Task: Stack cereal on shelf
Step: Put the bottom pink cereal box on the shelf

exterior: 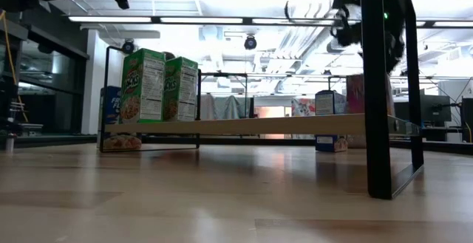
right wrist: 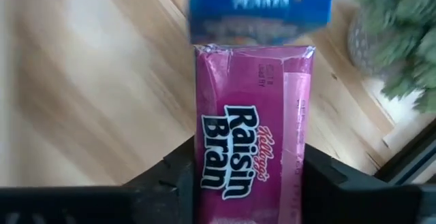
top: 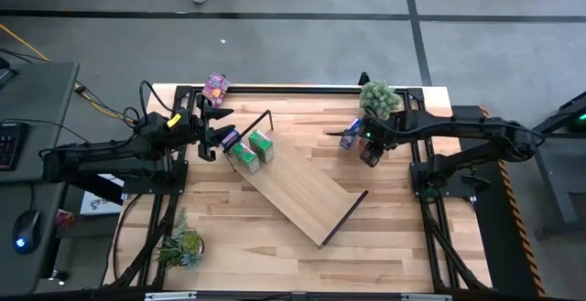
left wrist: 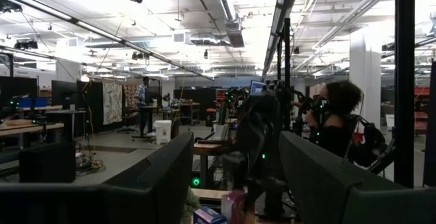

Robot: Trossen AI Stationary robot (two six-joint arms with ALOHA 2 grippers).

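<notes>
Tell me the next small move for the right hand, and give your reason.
Probably lift it and carry the pink box toward the shelf. The right hand is shut on that box, with the blue box just beyond it, by the potted plant. Two green boxes already stand at the shelf's end near the left hand; the rest of the board is bare.

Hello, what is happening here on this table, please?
A two-armed robot is putting cereal boxes on a small shelf. Two green boxes already stand on it. The right gripper is closed on a pink Raisin Bran box near a potted plant. The left gripper hangs open by the shelf's end.
</notes>
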